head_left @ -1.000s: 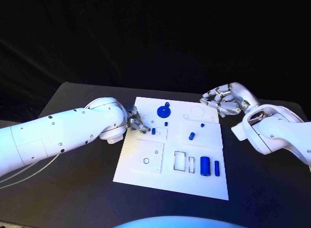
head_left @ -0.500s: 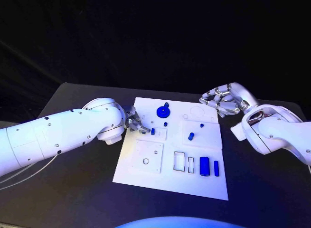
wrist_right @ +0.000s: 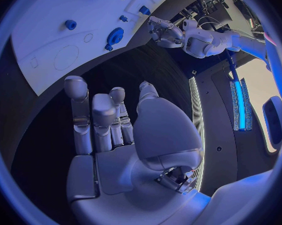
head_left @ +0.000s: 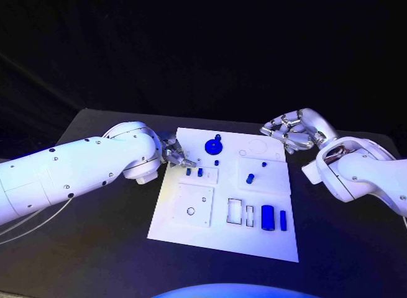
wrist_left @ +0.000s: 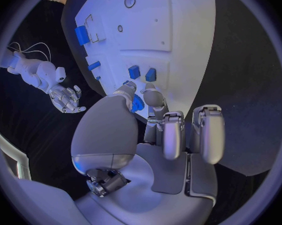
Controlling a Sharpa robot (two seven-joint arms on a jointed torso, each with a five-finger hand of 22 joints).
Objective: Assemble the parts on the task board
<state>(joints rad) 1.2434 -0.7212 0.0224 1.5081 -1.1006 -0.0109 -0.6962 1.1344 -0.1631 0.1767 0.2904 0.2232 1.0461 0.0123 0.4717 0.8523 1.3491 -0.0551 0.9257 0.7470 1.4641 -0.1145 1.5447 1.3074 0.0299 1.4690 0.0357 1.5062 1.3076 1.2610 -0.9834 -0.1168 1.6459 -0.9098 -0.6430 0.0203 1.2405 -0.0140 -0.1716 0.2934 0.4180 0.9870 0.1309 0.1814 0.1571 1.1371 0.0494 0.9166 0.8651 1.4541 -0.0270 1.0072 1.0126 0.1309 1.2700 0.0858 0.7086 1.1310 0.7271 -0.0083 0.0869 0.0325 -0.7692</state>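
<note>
**Parts on the board, my left fingers at its left edge**

The small blue parts lie spread over the task board (head_left: 223,233), the white plate in the middle of the black table (head_left: 96,248). A blue disc (head_left: 213,146) sits near the board's far edge. Two short blue pieces (head_left: 194,171) lie side by side on the board's left part, just on the near side of my left fingertips. A slanted blue peg (head_left: 251,178) rests toward the middle, and a wider blue block (head_left: 268,217) with a thin blue bar (head_left: 283,219) beside it lies on the near right part, next to some cut-out slots.

My left hand (head_left: 174,155) hovers at the board's left edge, on the far side, fingers pointing toward the two short pieces. In my left wrist view the two short pieces (wrist_left: 143,73) lie just beyond my fingertips (wrist_left: 126,89), and something blue shows between my thumb and a finger; I cannot tell whether I am pinching it or whether it is the disc seen behind my fingers.

My right hand (head_left: 292,129) hangs off the board's far right corner, over the table, apart from every part. From my right wrist its fingers (wrist_right: 93,117) are loosely curled with gaps between them, and nothing lies in the palm.
</note>
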